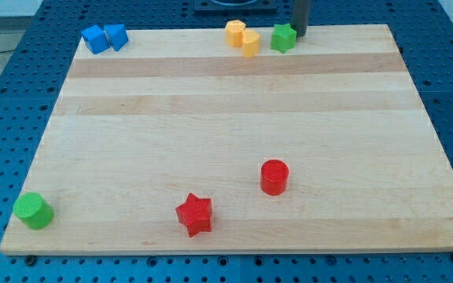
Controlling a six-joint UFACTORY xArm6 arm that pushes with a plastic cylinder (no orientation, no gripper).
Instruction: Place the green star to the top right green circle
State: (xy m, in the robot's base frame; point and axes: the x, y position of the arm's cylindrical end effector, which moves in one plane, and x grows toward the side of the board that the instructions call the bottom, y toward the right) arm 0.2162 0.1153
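The green star [283,38] sits near the view's top edge of the wooden board [234,110], right of centre. The green circle [33,211], a short cylinder, stands at the view's bottom left corner, far from the star. My tip [299,34] is at the view's top, just right of the green star and very close to it or touching it. The rod rises out of the view's top edge.
Two yellow blocks [243,37] sit just left of the green star. Two blue blocks [104,38] lie at the view's top left. A red cylinder [274,177] and a red star [194,215] are near the view's bottom centre.
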